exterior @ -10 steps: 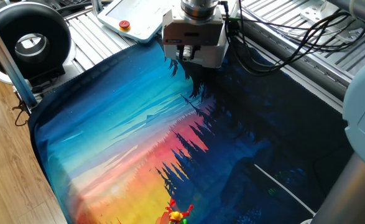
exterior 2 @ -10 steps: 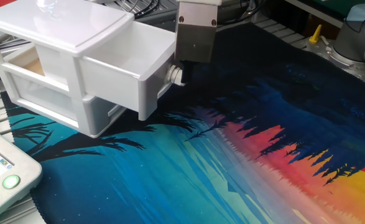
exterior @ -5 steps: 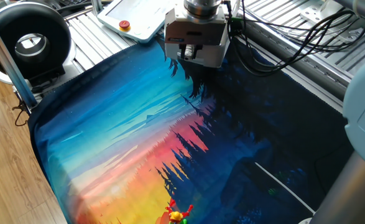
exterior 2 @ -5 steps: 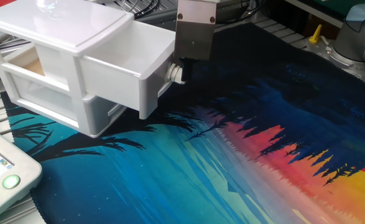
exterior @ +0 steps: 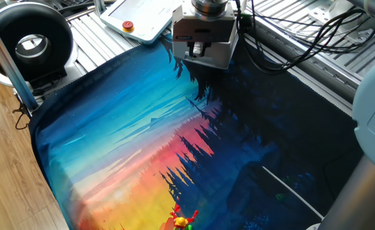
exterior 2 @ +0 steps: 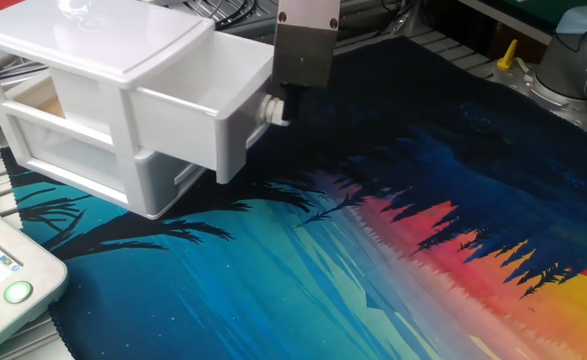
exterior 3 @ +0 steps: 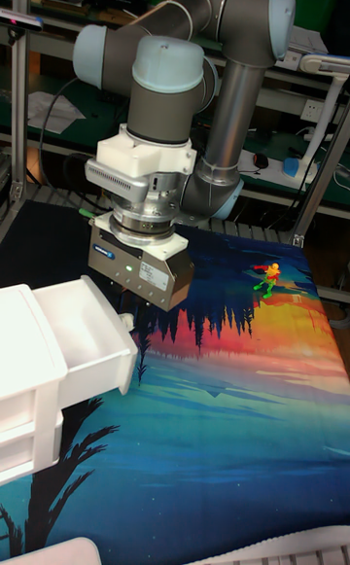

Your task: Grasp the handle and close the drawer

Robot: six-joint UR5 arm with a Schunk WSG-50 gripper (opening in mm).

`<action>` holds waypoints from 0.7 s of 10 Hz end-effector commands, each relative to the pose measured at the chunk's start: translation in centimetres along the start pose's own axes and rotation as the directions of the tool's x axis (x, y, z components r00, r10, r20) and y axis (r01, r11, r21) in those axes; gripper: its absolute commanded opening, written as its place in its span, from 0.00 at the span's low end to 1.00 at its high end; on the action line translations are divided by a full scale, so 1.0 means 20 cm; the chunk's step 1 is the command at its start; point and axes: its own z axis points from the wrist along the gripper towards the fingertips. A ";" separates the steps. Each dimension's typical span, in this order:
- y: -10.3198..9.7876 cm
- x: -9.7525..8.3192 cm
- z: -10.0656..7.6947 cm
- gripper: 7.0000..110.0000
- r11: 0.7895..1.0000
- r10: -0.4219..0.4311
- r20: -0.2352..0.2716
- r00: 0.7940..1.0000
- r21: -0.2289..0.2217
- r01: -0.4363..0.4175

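One drawer, partly open, was held by its handle.

Projecting from the white cabinet at the edge of the desk, the drawer was faced by the gripper, whose fingers appeared pinched on the handle; the closing push was judged to run straight along the drawer's sliding axis, into the cabinet.

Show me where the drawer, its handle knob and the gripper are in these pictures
drawer (exterior 2: pixel 188 128): the other fixed view, on its pulled-out side wall.
handle knob (exterior 2: pixel 271 109): the other fixed view, on the round white knob at the drawer front.
gripper (exterior 2: pixel 285 112): the other fixed view, at the fingertips beside the knob.
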 end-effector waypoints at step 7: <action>-0.05 -0.15 -0.02 0.00 0.997 -0.070 0.109 0.992 0.021 0.068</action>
